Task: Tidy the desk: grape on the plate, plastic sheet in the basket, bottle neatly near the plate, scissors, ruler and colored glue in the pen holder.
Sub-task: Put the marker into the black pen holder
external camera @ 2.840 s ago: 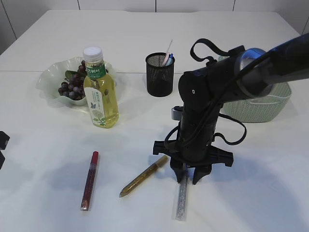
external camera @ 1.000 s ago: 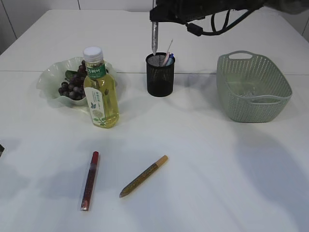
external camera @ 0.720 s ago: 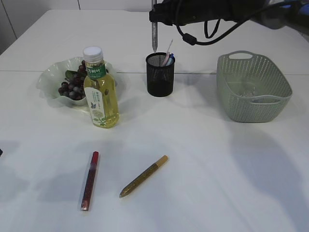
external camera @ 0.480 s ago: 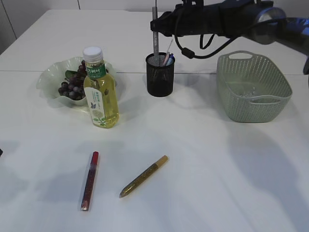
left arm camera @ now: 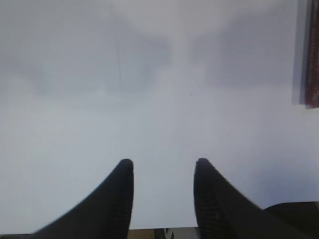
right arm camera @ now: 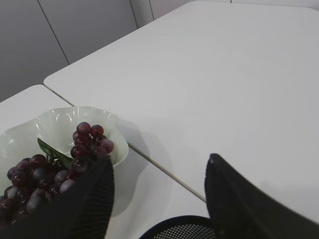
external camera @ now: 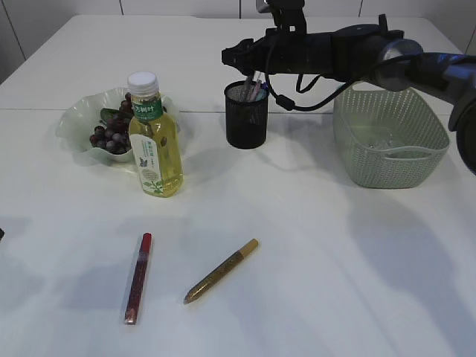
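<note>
The right gripper point(external camera: 236, 56) hangs directly above the black wire-mesh pen holder point(external camera: 246, 115) at the far middle of the white table point(external camera: 335, 260); its jaws stand apart with nothing between them, and in the right wrist view the holder's rim point(right arm camera: 182, 230) sits just below the two dark fingers point(right arm camera: 239, 199). Pens and a pale stick stand inside the holder under the gripper.

Left of the holder, the cluster of dark purple grapes point(external camera: 111, 130) lies on the pale green wavy-edged plate point(external camera: 78, 123), and the clear plastic bottle of yellow drink with a white cap point(external camera: 154, 137) stands upright just near of the plate, touching or almost touching its rim. The light green woven plastic basket point(external camera: 390, 134) sits at the far right.

On the near table, well apart from the right gripper, lie the red glitter glue tube point(external camera: 137, 277) and, to its right, the gold glitter glue tube point(external camera: 222, 270), slanted.

The left gripper point(left arm camera: 163, 172) hovers over bare table, jaws apart and empty; the red tube's edge point(left arm camera: 311, 64) shows at the right of its view.
</note>
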Controlling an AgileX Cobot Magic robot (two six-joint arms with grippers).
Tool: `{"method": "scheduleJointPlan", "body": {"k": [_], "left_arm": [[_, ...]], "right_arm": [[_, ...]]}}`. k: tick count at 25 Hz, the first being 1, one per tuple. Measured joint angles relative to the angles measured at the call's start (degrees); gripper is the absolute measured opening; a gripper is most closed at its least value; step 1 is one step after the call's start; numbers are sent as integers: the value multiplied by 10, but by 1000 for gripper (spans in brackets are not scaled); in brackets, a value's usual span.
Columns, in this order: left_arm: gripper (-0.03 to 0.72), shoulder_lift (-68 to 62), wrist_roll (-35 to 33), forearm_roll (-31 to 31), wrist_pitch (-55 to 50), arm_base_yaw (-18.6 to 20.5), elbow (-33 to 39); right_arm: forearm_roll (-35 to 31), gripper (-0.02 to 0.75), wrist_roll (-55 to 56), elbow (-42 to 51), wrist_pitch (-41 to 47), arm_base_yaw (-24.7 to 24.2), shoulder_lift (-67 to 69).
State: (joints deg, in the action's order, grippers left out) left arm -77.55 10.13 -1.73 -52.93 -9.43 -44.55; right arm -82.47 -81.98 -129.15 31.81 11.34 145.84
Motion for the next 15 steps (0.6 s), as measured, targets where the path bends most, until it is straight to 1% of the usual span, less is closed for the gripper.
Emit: {"method": "scheduleJointPlan", "body": {"k": [1, 3, 6, 7, 9, 11, 12, 15], "left_arm": [[298, 0, 0, 0, 0, 0, 0], [298, 0, 0, 0, 1, 0, 0], [298, 0, 0, 0, 1, 0, 0], [298, 0, 0, 0, 1, 0, 0], [298, 0, 0, 0, 1, 0, 0], [298, 0, 0, -1, 1, 0, 0], [298, 0, 0, -2, 1, 0, 0], [298, 0, 0, -7, 6, 0, 0]], "right_arm": [[0, 457, 0, 0, 0, 0, 0], [0, 486, 3, 0, 0, 0, -1], [23, 501, 38, 0, 2, 0, -14], [45, 501, 66, 0, 4, 0, -21], [114, 503, 156, 0, 9, 0, -37], [231, 502, 286, 0, 29, 0, -56], [296, 499, 359, 0, 50, 0, -66], [457, 473, 547, 0, 147, 0, -100]]}}
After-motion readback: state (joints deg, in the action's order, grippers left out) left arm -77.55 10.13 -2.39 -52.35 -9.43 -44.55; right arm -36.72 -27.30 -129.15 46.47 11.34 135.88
